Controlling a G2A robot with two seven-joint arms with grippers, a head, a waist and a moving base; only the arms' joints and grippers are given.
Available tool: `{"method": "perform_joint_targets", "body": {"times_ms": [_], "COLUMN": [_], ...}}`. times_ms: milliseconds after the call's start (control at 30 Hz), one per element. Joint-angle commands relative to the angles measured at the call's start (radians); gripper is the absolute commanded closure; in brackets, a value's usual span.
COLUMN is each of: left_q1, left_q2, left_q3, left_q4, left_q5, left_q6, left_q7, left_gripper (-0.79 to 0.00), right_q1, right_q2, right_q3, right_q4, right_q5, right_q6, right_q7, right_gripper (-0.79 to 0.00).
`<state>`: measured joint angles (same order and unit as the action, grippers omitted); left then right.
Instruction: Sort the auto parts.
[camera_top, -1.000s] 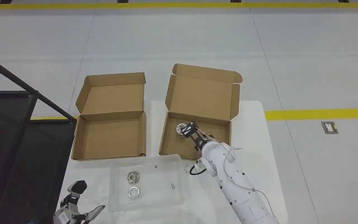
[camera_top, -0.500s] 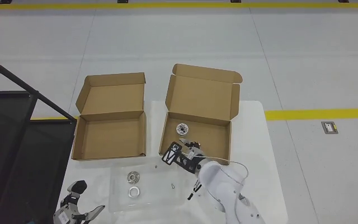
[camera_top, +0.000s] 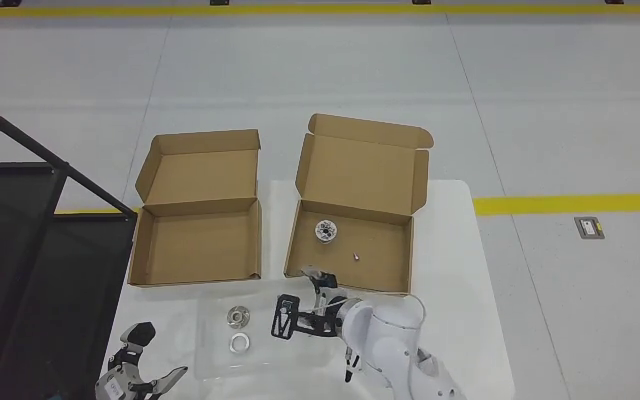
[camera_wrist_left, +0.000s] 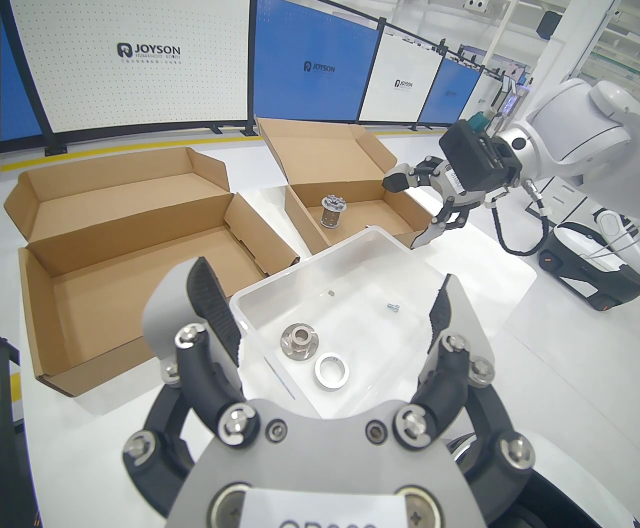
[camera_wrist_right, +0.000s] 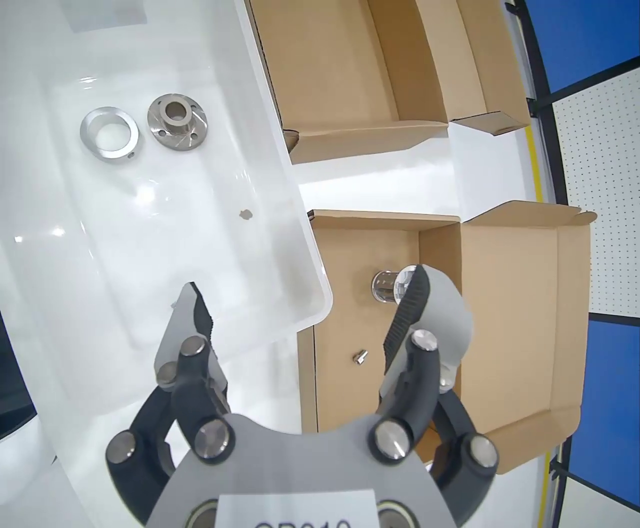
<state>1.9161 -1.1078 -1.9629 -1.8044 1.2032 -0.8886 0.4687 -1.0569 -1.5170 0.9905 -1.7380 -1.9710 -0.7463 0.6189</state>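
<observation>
1. Nearest to me is my left gripper (camera_wrist_left: 327, 280), parked over the near left corner of the tabletop (camera_top: 455, 250), just off the clear plastic bin (camera_top: 205, 300). The fingers are spread wide with nothing in them.
2. The bin sits along the near edge of the tabletop. Toward its left side there's a flat metal ring (camera_top: 240, 343), and right beside that, a touch farther out, a flanged hub (camera_top: 236, 317). A small screw (camera_top: 310, 331) lies well apart from those two, over on the bin's right side.
3. My right gripper (camera_wrist_right: 306, 282) hovers above the bin's far right corner, and its fingers are wide open too, holding nothing. In its wrist view, one finger is over the bin and the other over the box behind it.
4. Past the bin are two open cardboard boxes side by side, lids flipped up at the back. The right box (camera_top: 385, 250) has a knurled metal cylinder (camera_top: 325, 231) standing upright toward its far left. A tiny bolt (camera_top: 356, 254) lies on the box floor near it, a bit to the right and closer to me, not touching.
5. The left box (camera_top: 195, 245) sits just beside the right one, with a strip of tabletop between them.
6. Way out back there's grey floor with a yellow line (camera_top: 560, 204), plus a black rack (camera_top: 40, 260) off to my left.
</observation>
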Motion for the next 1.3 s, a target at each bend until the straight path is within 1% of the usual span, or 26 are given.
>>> {"method": "perform_joint_targets", "body": {"times_ms": [0,33,100,200,300,367,467,533,600,667,700,800,833,867,900,1033,1167,1267], "left_q1": [0.0,0.0,0.0,0.0,0.0,0.0,0.0,0.0,0.0,0.0,0.0,0.0,0.0,0.0,0.0,0.0,0.0,0.0], "left_q2": [0.0,0.0,0.0,0.0,0.0,0.0,0.0,0.0,0.0,0.0,0.0,0.0,0.0,0.0,0.0,0.0,0.0,0.0], "left_q3": [0.0,0.0,0.0,0.0,0.0,0.0,0.0,0.0,0.0,0.0,0.0,0.0,0.0,0.0,0.0,0.0,0.0,0.0], "left_q4": [0.0,0.0,0.0,0.0,0.0,0.0,0.0,0.0,0.0,0.0,0.0,0.0,0.0,0.0,0.0,0.0,0.0,0.0], "left_q5": [0.0,0.0,0.0,0.0,0.0,0.0,0.0,0.0,0.0,0.0,0.0,0.0,0.0,0.0,0.0,0.0,0.0,0.0], "left_q6": [0.0,0.0,0.0,0.0,0.0,0.0,0.0,0.0,0.0,0.0,0.0,0.0,0.0,0.0,0.0,0.0,0.0,0.0], "left_q7": [0.0,0.0,0.0,0.0,0.0,0.0,0.0,0.0,0.0,0.0,0.0,0.0,0.0,0.0,0.0,0.0,0.0,0.0], "left_gripper": [-0.785,-0.785,-0.785,-0.785,-0.785,-0.785,-0.785,-0.785,-0.785,-0.785,-0.785,-0.785,-0.785,-0.785,-0.785,-0.785,-0.785,-0.785], "right_q1": [-0.001,-0.002,0.012,0.034,0.062,0.078,0.106,0.123,0.138,0.153,0.161,0.187,0.196,0.207,0.217,0.257,0.302,0.34], "right_q2": [0.0,0.002,0.009,0.016,0.021,0.02,0.017,0.015,0.014,0.013,0.011,0.008,0.007,0.005,0.003,-0.012,-0.029,-0.038], "right_q3": [-0.003,-0.005,-0.016,-0.041,-0.067,-0.086,-0.135,-0.156,-0.173,-0.191,-0.199,-0.229,-0.243,-0.257,-0.269,-0.328,-0.367,-0.392], "right_q4": [-0.001,0.0,0.011,0.023,0.046,0.069,0.106,0.123,0.143,0.168,0.18,0.222,0.239,0.255,0.269,0.33,0.382,0.433], "right_q5": [0.004,0.005,-0.025,-0.061,-0.084,-0.094,-0.108,-0.11,-0.114,-0.117,-0.114,-0.097,-0.09,-0.082,-0.065,-0.001,0.085,0.132], "right_q6": [-0.004,-0.011,-0.069,-0.15,-0.235,-0.261,-0.266,-0.266,-0.266,-0.266,-0.266,-0.266,-0.266,-0.266,-0.266,-0.266,-0.266,-0.266], "right_q7": [-0.01,-0.033,-0.086,-0.135,-0.155,-0.14,-0.123,-0.118,-0.108,-0.093,-0.083,-0.053,-0.039,-0.02,-0.006,0.089,0.175,0.189], "right_gripper": [-0.785,-0.785,-0.785,-0.785,-0.785,-0.785,-0.699,-0.69,-0.634,-0.603,-0.57,-0.533,-0.493,-0.403,-0.382,-0.388,-0.376,-0.379]}}
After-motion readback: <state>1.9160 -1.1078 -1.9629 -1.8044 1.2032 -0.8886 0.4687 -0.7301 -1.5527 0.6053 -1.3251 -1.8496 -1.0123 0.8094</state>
